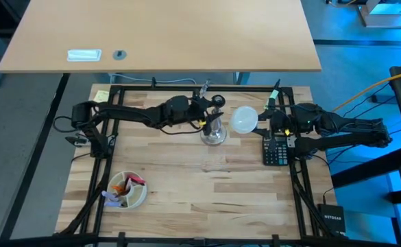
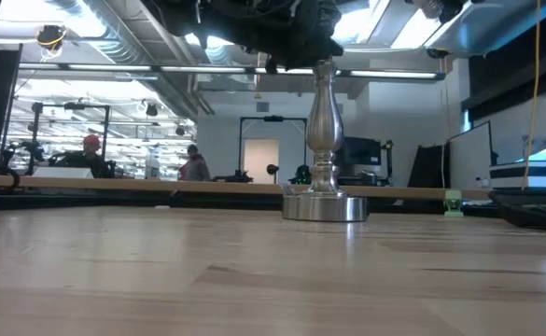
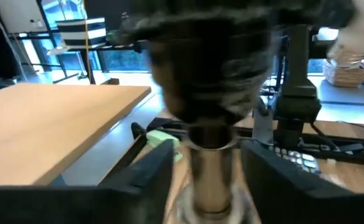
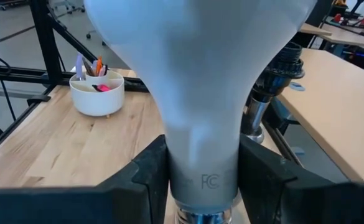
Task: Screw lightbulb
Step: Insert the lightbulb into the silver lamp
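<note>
The white frosted lightbulb (image 1: pixel 243 120) hangs in the air right of the silvery stand (image 1: pixel 214 132), with my right gripper (image 4: pixel 203 180) shut on it. The stand (image 2: pixel 322 121) rests upright on its round base (image 2: pixel 325 207) on the wooden table, its black socket (image 3: pixel 210 68) on top. My left gripper (image 3: pixel 206 165) reaches in level from the table's left. It is open, with one finger on each side of the stand's stem (image 3: pixel 210 180) just under the socket, and a narrow gap shows on both sides. My right gripper pinches the bulb's narrow neck (image 4: pixel 203 158) between its two fingers (image 4: pixel 147 177), just above the silvery screw base. The fingers come level from the table's right. The bulb is lifted clear of the table, its globe (image 4: pixel 200 56) pointing up.
A black calculator (image 1: pixel 277 149) lies under my right arm. A white bowl of small items (image 1: pixel 128 190) sits at the near left. A tan desk (image 1: pixel 166 34) lies beyond the far edge. People (image 2: pixel 91 154) stand far off in the room.
</note>
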